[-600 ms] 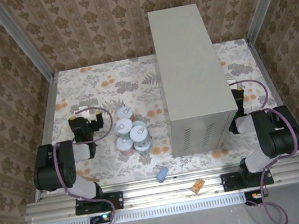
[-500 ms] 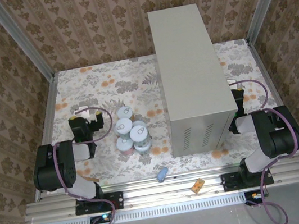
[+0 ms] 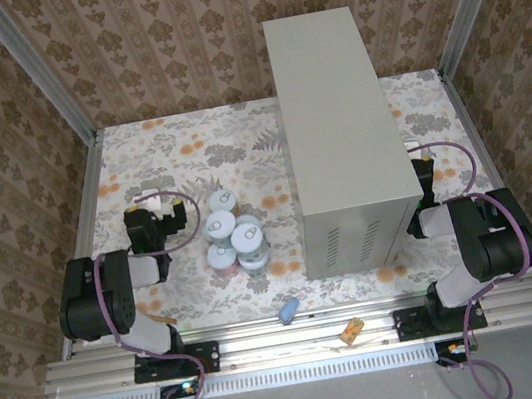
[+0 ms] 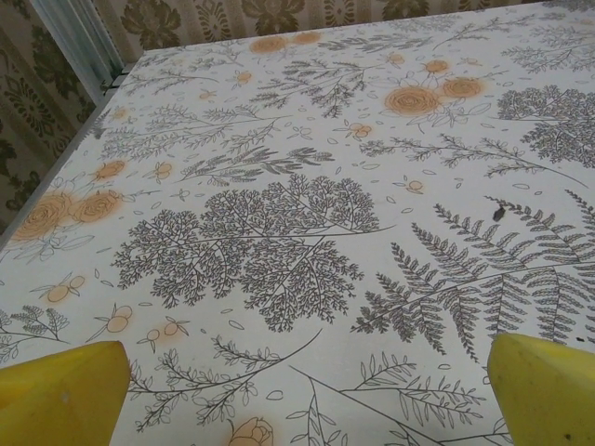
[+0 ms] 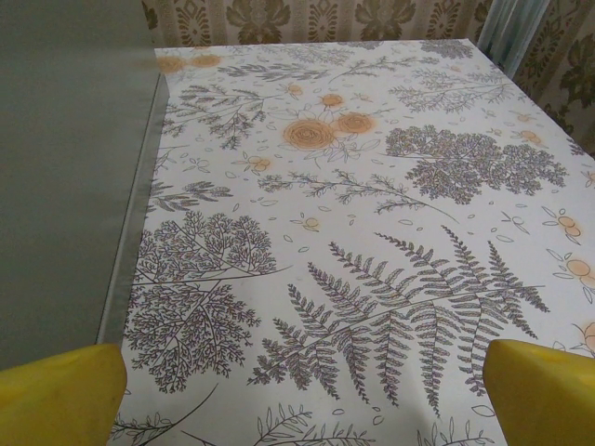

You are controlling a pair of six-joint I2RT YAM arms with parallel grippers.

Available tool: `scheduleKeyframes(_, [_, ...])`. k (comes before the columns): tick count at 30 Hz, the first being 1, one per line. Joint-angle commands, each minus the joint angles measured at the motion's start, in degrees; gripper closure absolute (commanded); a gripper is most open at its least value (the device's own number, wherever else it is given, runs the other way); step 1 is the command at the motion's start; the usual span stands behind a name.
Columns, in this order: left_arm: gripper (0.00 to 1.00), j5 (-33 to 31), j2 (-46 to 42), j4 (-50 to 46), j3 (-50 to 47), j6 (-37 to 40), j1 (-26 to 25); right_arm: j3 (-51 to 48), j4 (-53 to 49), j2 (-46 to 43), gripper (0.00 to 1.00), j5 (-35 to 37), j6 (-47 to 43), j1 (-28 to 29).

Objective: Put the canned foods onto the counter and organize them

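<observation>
Several canned foods (image 3: 233,233) stand in a tight cluster on the floral floor, just left of the counter (image 3: 334,118). They have silvery lids and pastel labels. The counter is a tall light-grey box with vent slits on its near face, and its flat top is bare. My left gripper (image 3: 148,218) hovers low over the floor to the left of the cans, apart from them. In the left wrist view this gripper (image 4: 307,400) is open, with only floral floor between its yellow fingertips (image 4: 60,390). My right gripper (image 3: 425,174) sits right of the counter and is open (image 5: 307,395) over the floor, with the counter's grey wall (image 5: 65,167) on its left.
A small blue lump (image 3: 288,309) lies by the near rail and a tan block (image 3: 351,330) sits on the aluminium rail (image 3: 298,336). Patterned walls and metal posts (image 3: 33,69) enclose the floor. Open floral floor (image 3: 187,146) stretches behind the cans.
</observation>
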Motion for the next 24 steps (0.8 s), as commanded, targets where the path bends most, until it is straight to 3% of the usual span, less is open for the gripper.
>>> scheduleKeyframes(1, [0.00,1.61,0.04,-0.40,1.64,0.20,0.58,1.07,0.25,0.13,0.00,-4.52,0.09,1.73])
scheduleKeyframes(9, [0.00,1.50,-0.25,-0.32,1.58,0.23,0.52,1.09,0.20,0.17,0.00,-4.52,0.06,1.72])
scheduleKeyframes(12, [0.00,-1.07,-3.16,-6.00,3.54,0.25,-0.22,1.07,0.20,0.15,0.00,-4.52,0.14,1.71])
scheduleKeyframes(15, [0.00,-7.24,-5.54,-15.45,7.76,-0.26,-1.35,1.20,0.12,0.13,0.00,-4.67,0.15,1.70])
scheduleKeyframes(20, [0.00,-23.23,-5.51,-29.58,16.69,-1.87,-4.87,1.34,-0.24,0.17,0.00,-6.10,0.51,0.97])
scheduleKeyframes(24, [0.00,-31.08,-5.41,-44.52,25.39,-6.54,-8.09,1.34,-0.28,0.15,0.00,-6.17,0.46,0.96])
